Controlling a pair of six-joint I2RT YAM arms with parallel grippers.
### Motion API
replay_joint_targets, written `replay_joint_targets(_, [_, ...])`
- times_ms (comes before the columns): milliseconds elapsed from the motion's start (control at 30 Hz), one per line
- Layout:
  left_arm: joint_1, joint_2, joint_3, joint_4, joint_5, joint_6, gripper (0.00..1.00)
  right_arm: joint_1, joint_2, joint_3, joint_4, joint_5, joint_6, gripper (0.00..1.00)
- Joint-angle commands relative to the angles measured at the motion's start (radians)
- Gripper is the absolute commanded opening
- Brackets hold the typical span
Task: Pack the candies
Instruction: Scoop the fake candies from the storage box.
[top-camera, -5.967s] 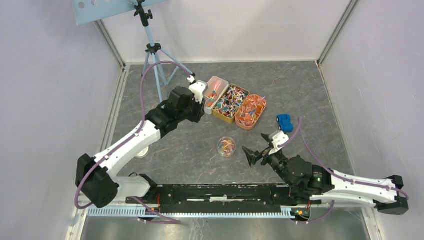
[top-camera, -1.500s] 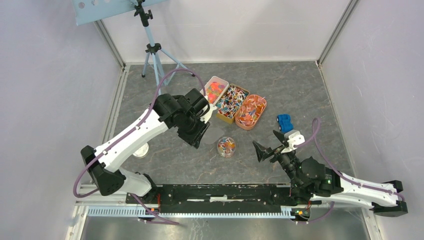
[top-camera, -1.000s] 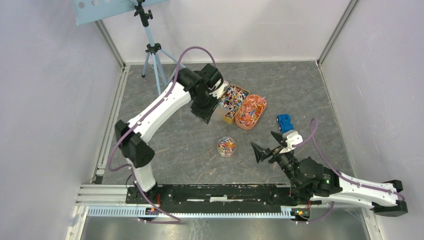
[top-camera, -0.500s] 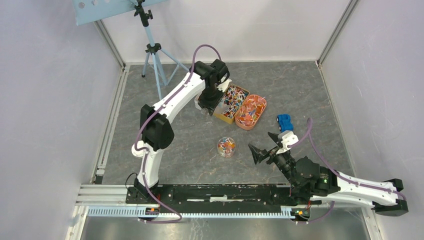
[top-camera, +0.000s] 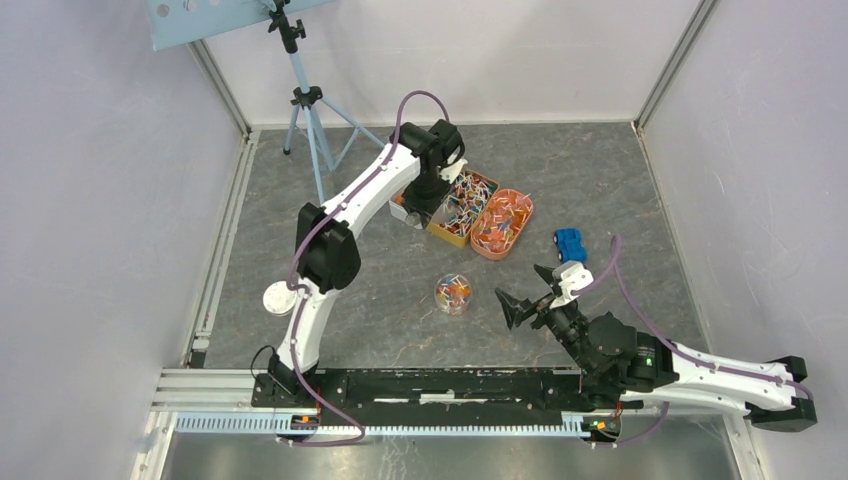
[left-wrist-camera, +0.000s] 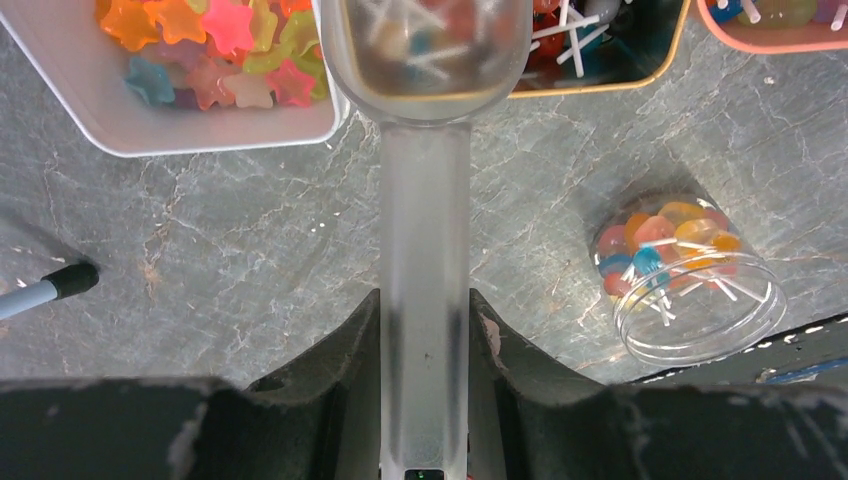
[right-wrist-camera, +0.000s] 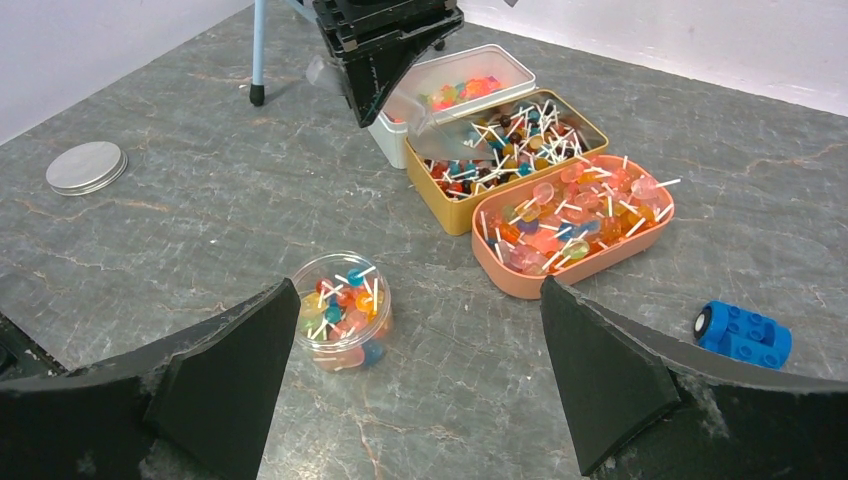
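Observation:
My left gripper is shut on the handle of a translucent scoop. The scoop's bowl hangs over the near edge of the yellow tin of stick candies, beside the white tub of star candies. Blurred candies show through the bowl. In the top view the left gripper is at the back trays. A clear jar partly filled with candies stands mid-table and also shows in the right wrist view. My right gripper is open and empty, just right of the jar.
An orange tray of candies lies right of the yellow tin. A blue toy car sits at the right. The jar's metal lid lies at the left. A tripod stands at the back left.
My left arm has swung from beside the jar back to the trays, carrying the scoop. The lid at the left is now uncovered. The right gripper has barely shifted.

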Motion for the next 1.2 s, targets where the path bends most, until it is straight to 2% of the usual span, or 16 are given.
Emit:
replay_joint_targets(0, [0.005, 0.025, 0.062, 0.019, -0.012, 0.039, 0.02, 0.004, 0.01, 0.021, 0.042, -0.005, 0.0, 0.98])
replay_joint_targets(233, [0.004, 0.052, 0.055, 0.076, -0.036, 0.039, 0.02, 0.005, 0.006, 0.011, 0.05, -0.003, 0.003, 0.98])
replay_joint_targets(567, [0.003, -0.012, -0.085, 0.216, -0.054, 0.028, 0.02, 0.004, -0.01, -0.014, 0.061, 0.009, 0.009, 0.98])
replay_joint_targets(1167, [0.002, -0.083, -0.246, 0.348, -0.093, 0.031, 0.02, 0.005, -0.032, -0.026, 0.052, 0.019, 0.012, 0.98])
